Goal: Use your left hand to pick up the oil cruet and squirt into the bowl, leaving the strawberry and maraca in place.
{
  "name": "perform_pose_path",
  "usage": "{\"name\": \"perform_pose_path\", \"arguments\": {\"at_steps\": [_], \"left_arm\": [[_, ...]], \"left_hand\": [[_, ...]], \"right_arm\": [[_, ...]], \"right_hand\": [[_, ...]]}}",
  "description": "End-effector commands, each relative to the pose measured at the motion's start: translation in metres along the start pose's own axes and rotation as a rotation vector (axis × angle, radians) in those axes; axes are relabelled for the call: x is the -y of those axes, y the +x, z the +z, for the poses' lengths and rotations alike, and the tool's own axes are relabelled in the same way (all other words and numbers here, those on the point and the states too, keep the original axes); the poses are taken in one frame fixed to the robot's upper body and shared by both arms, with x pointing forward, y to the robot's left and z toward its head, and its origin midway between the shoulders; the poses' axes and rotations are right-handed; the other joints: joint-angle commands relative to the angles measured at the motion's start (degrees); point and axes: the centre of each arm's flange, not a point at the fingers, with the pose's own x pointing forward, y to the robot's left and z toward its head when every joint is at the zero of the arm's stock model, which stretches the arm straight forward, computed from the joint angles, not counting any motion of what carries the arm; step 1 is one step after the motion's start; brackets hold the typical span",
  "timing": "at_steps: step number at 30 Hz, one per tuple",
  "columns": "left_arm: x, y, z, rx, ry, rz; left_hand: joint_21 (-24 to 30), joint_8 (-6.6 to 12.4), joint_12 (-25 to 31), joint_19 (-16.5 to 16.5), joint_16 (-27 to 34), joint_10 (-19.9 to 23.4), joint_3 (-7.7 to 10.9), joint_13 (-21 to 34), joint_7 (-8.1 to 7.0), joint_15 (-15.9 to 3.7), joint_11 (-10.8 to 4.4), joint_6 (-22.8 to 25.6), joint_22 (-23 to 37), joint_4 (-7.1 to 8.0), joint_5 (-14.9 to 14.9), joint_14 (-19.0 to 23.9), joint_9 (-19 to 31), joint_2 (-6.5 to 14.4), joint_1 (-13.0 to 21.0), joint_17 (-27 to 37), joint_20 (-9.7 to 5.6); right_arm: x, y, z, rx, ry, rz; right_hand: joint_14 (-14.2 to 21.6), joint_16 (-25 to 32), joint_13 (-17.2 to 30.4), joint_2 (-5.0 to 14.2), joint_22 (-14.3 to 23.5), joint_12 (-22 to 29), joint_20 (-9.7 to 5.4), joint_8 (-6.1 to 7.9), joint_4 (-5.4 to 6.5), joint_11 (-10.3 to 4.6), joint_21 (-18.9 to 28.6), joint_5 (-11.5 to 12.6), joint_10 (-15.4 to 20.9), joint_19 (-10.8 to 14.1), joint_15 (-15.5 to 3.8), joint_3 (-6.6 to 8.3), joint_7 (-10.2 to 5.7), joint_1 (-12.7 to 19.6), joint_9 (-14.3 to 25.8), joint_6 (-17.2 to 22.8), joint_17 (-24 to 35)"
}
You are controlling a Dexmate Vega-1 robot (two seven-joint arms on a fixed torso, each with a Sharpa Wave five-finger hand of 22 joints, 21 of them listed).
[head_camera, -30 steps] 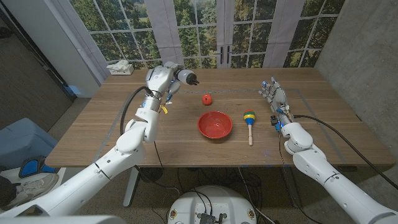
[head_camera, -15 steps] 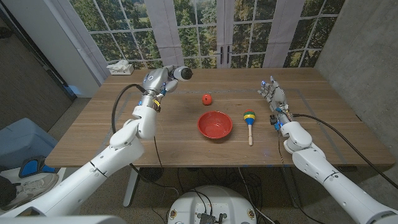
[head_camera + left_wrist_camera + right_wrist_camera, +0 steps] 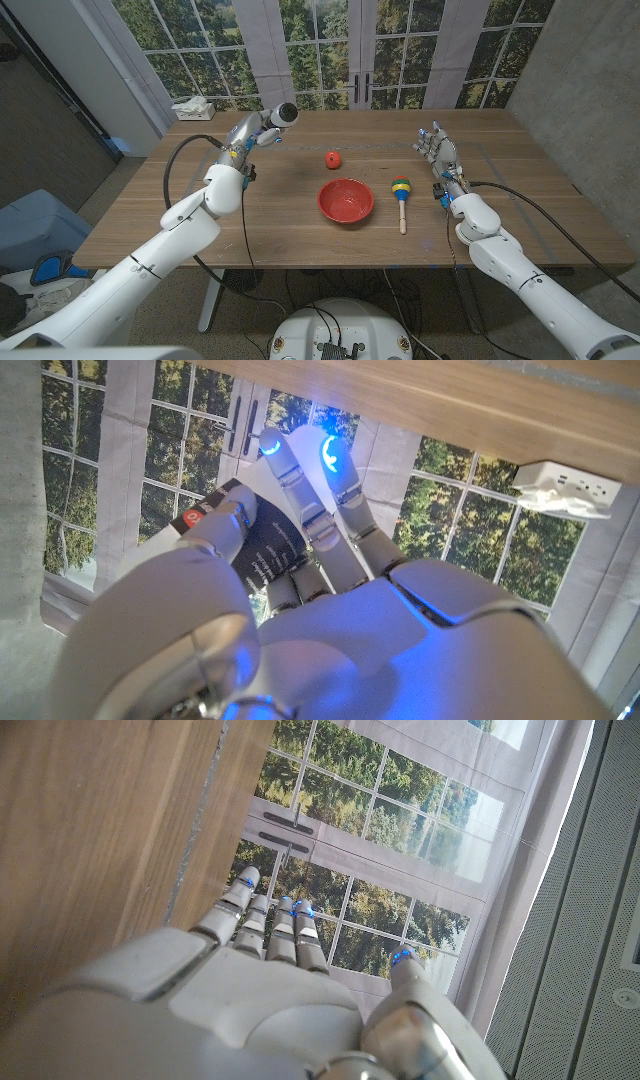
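Left hand point(image 3: 258, 131) grips the oil cruet point(image 3: 283, 114), raised well left of the round red bowl point(image 3: 346, 201)
Our wrist view reveals its dark label; right hand point(image 3: 437, 150) stays unclenched, holding nothing

Both arms were glossy white, chunky rounded shells with fat ball-shaped joints between the segments. A black cable looped off the left arm near its wrist, and another black cable trailed away from the right forearm toward the right edge of the desk. The left hand point(image 3: 262, 126) was silvery grey, same as the right hand point(image 3: 437, 147), with segmented metal-looking fingers point(image 3: 238, 895). Up close on the wrist cams the backs of the hands were smooth pale plates, and the fingertips point(image 3: 330, 452) glowed with little blue lights. There was also a small yellow tag and some dark hardware around the left wrist.
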Motion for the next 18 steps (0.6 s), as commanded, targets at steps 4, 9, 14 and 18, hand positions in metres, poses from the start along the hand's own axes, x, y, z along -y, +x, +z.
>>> {"name": "perform_pose_path", "arguments": {"at_steps": [4, 9, 14, 18], "left_arm": [[-0.002, 0.008, -0.022, -0.052, -0.342, -0.164], [-0.001, 0.012, -0.03, -0.08, -0.408, -0.193], [0.0, 0.014, -0.039, -0.111, -0.445, -0.21], [0.002, 0.016, -0.047, -0.139, -0.487, -0.227]], "left_hand": [[-0.65, -0.53, 0.5, 0.05, -0.64, 4.62, 2.91, -0.09, 3.57, -1.63, 3.33, 2.75, -0.46, 1.46, 0.03, -0.21, -0.06, 0.32, -0.48, -0.42, -7.97], [-0.69, -0.62, 0.59, 0.06, -0.68, 4.85, 3.17, -0.19, 3.88, -1.64, 3.35, 2.85, -0.63, 1.35, 0.04, -0.26, -0.09, 0.43, -0.47, -0.6, -8.03], [-0.81, -0.87, 0.61, -0.02, -1.34, 4.97, 3.95, -0.43, 4.37, -1.55, 3.75, 3.01, -1.0, 1.1, 0.06, -1.57, -0.16, 0.47, -0.53, -1.35, -8.13], [-1.1, -1.03, 0.82, -0.22, -1.58, 5.57, 4.5, -0.61, 4.51, -1.57, 3.9, 3.2, -1.33, 1.08, 0.05, -2.2, -0.21, 0.45, -0.72, -1.9, -8.09]], "right_arm": [[-0.001, 0.005, -0.001, -0.004, 0.0, 0.006], [-0.002, 0.007, -0.001, -0.005, -0.001, 0.009], [-0.003, 0.008, 0.0, -0.007, -0.004, 0.01], [-0.004, 0.008, 0.001, -0.009, -0.011, 0.015]], "right_hand": [[0.16, -0.3, 0.26, 0.48, 0.07, -0.17, -0.13, -0.01, -0.35, 0.19, -0.15, 0.09, 0.47, 0.6, 0.15, 0.13, -0.34, -0.24, 0.1, 0.14, 0.07], [0.17, -0.31, 0.26, 0.48, 0.07, -0.2, -0.18, -0.01, -0.36, 0.13, -0.15, 0.09, 0.41, 0.65, 0.12, 0.12, -0.35, -0.25, 0.1, 0.13, 0.07], [0.18, -0.32, 0.26, 0.5, 0.07, -0.18, -0.15, -0.02, -0.36, 0.12, -0.18, 0.1, 0.46, 0.62, 0.21, 0.12, -0.31, -0.27, 0.1, 0.12, 0.07], [0.15, -0.34, 0.26, 0.51, 0.07, -0.18, -0.17, -0.01, -0.37, 0.06, -0.19, 0.1, 0.45, 0.64, 0.11, 0.12, -0.34, -0.28, 0.1, 0.13, 0.08]]}}
